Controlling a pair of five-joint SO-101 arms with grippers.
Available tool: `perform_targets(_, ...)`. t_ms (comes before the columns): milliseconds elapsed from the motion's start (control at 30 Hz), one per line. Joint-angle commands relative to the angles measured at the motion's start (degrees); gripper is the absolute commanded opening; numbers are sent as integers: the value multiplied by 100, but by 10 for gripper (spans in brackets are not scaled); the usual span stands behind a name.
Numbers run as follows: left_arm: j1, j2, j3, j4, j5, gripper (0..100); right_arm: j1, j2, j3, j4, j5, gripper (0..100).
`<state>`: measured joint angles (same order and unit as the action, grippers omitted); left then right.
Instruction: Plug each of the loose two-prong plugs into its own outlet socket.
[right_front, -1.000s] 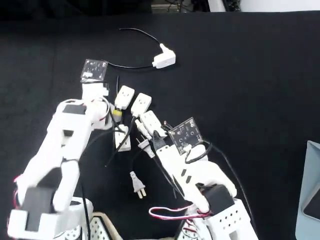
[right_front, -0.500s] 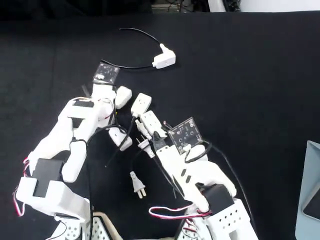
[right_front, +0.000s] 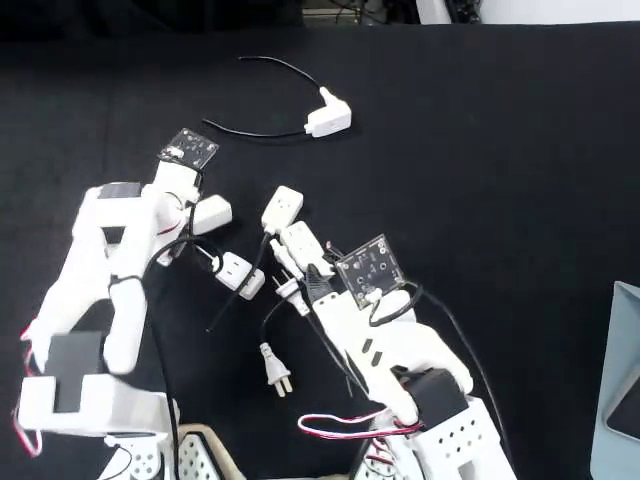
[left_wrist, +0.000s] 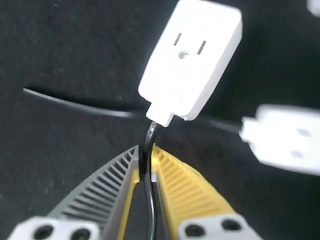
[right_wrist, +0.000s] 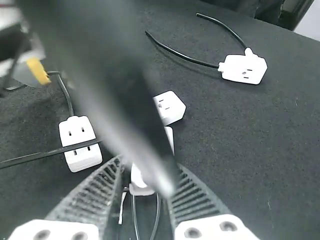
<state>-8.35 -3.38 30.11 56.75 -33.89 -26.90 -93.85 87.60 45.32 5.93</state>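
High view: left tool (right_front: 197, 222) is clamped shut on the black cord (left_wrist: 151, 131) of a white socket, the held socket (right_front: 213, 212). That socket sits just past the tool tips, and the left wrist view shows its slots facing the camera. A lower socket (right_front: 238, 272) lies near the left tool, on the side toward the right arm. The right tool (right_front: 302, 262) sits over another white socket block (right_front: 302, 243); cannot tell if this tool is open or closed. A blurred dark cable crosses the right wrist view. The middle socket (right_front: 283, 208) lies just beyond the right tool. The loose two-prong plug (right_front: 275, 368) lies on the black tabletop (right_front: 500, 150), back behind the right tool and beside that arm. The far socket (right_front: 328, 118) lies well beyond both tools.

Change: half a second ago the left tool was up close to the middle socket. It has since swung away from the right arm and pulled back, dragging the held socket off with it. A second ago those two sockets lay side by side; now they are apart. The lower socket has shifted a little. The right arm, loose plug and far socket are unchanged.
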Motion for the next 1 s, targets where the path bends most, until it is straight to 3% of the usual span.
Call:
perform_targets(0, 4, -1160, 136, 774, -325, 28, 79, -84, -40, 18, -35, 11)
perform_targets(400, -31, -3578, 2431, 932, -325, 36, 79, -84, -31, 18, -35, 11)
perform_targets(500, -127, -4044, 2809, 941, -264, 141, 79, -84, -31, 26, -35, 11)
perform_targets(600, -593, -4545, 2765, 862, 352, 277, 79, -84, -31, 26, -35, 11)
perform_targets(667, -822, -4914, 2659, 791, 642, 318, 79, -84, -31, 26, -35, 11)
perform_targets(867, -488, -5644, 2897, 765, 563, 320, 79, -84, -31, 26, -44, 11)
perform_targets(967, -303, -5609, 3231, 343, 563, 291, 79, -84, -31, 26, -44, 11)
